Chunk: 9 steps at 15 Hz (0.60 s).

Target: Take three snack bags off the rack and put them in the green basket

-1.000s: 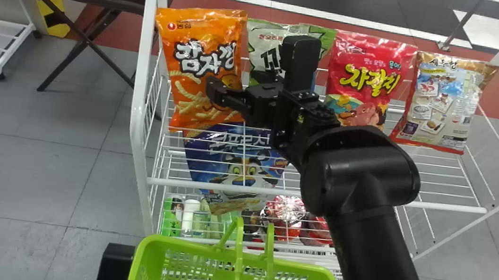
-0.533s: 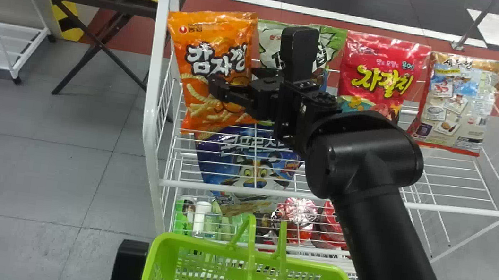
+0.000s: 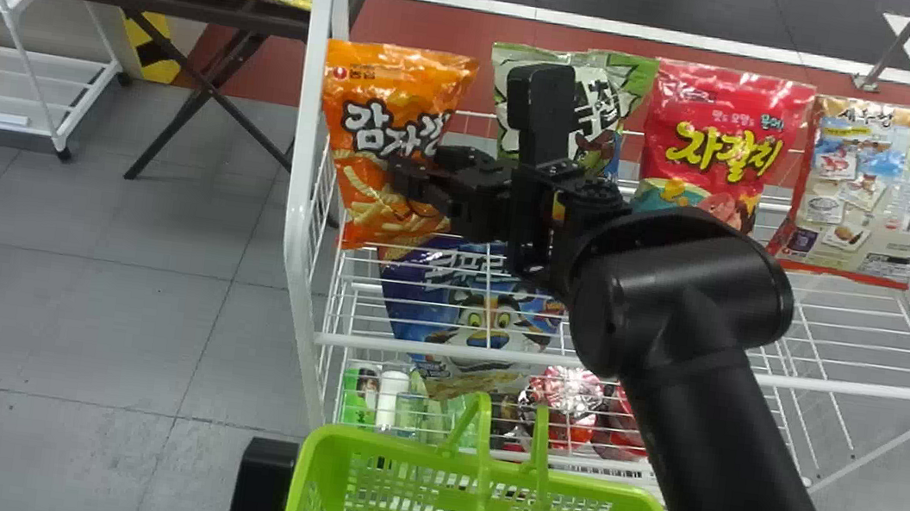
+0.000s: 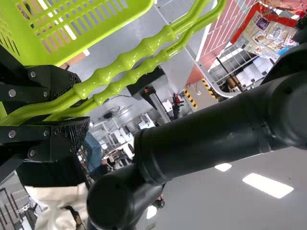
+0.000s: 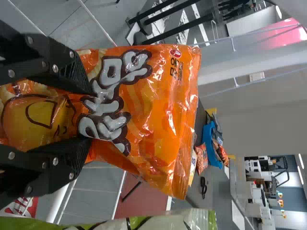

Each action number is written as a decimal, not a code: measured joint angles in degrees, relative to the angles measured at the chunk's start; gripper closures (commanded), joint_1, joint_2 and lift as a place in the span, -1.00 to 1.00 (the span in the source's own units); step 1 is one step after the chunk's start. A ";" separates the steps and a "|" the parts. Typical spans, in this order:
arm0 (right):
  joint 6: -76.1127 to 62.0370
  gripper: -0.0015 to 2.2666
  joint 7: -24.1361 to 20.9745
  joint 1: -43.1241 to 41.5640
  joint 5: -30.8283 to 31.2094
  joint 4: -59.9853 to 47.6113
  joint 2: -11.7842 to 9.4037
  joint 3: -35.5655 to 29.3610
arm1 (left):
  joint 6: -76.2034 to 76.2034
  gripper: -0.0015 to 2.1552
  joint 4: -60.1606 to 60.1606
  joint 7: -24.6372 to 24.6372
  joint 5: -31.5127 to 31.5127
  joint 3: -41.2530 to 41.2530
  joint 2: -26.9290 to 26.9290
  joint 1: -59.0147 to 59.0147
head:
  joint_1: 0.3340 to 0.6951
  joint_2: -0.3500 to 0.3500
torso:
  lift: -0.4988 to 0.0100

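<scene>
The right hand pinches one orange bag at the left end of the white rack, with one green bag, one red bag and one tan bag beside it, and one blue bag lower down. The left hand grips two handles of one green basket.

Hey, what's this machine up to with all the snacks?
A robot is picking snacks. Its right gripper has pinched an orange snack bag at the white rack, while its left gripper holds the green basket by its handles. The orange bag isn't in the basket yet.
</scene>
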 measured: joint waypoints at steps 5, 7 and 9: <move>6.50 0.98 -0.34 8.39 7.03 -15.59 0.00 0.72 | -0.16 -0.09 -0.06 0.01 0.00 -0.02 0.10 -0.05 | 1.00 -0.09 | 0.88; 8.77 0.98 -1.97 12.29 8.08 -23.32 0.00 0.57 | -0.16 -0.09 -0.20 0.09 0.00 0.00 0.11 -0.05 | 1.00 -0.13 | 0.88; 10.45 0.98 -4.27 16.53 8.15 -31.46 -1.05 -0.81 | -0.13 -0.09 -0.50 0.24 -0.06 -0.04 0.11 0.03 | 1.00 -0.20 | 0.88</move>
